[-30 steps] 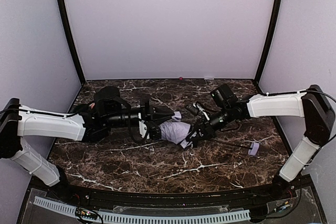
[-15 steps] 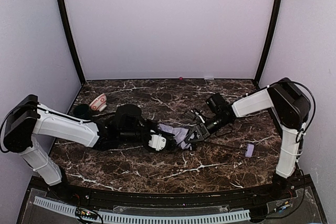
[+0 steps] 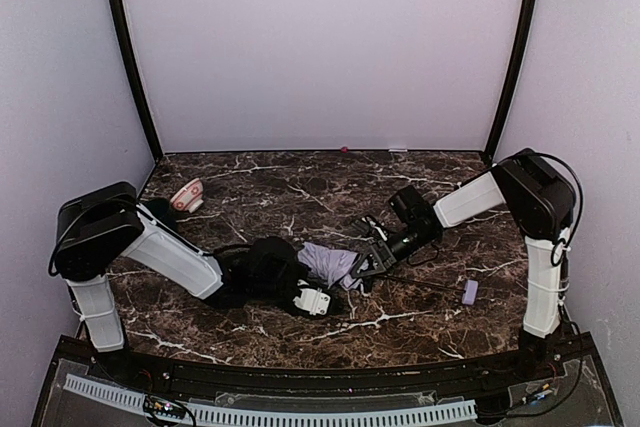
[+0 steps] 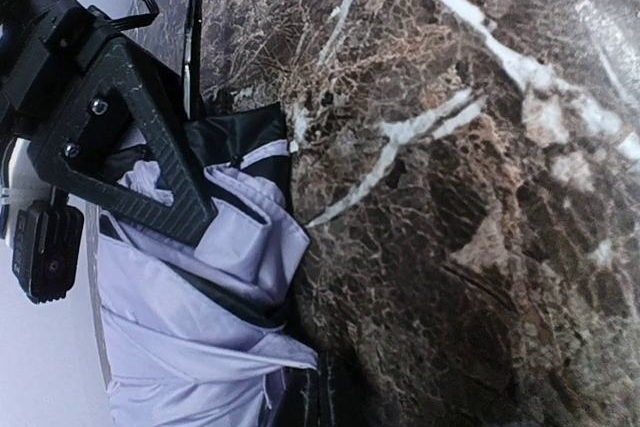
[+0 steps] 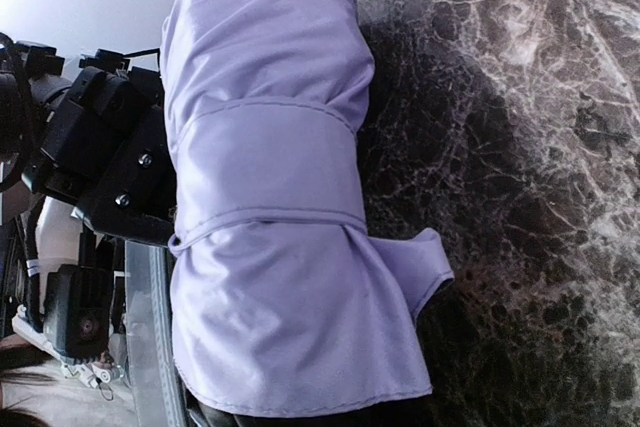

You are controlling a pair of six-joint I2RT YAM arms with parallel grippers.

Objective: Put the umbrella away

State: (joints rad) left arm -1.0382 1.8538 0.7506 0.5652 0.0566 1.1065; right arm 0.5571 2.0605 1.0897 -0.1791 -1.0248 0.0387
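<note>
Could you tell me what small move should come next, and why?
Probably the right gripper should let go of the umbrella and shift toward the knob: the strap already wraps the canopy, the left gripper is shut beside it, yet the shaft lies extended.

- We look down from high at the near edge over the whole worktop (image 3: 300, 177) toward the far wall (image 3: 320, 47).
- Our two wrist views sit very close, facing each other, sharing the umbrella (image 5: 270, 197).
</note>
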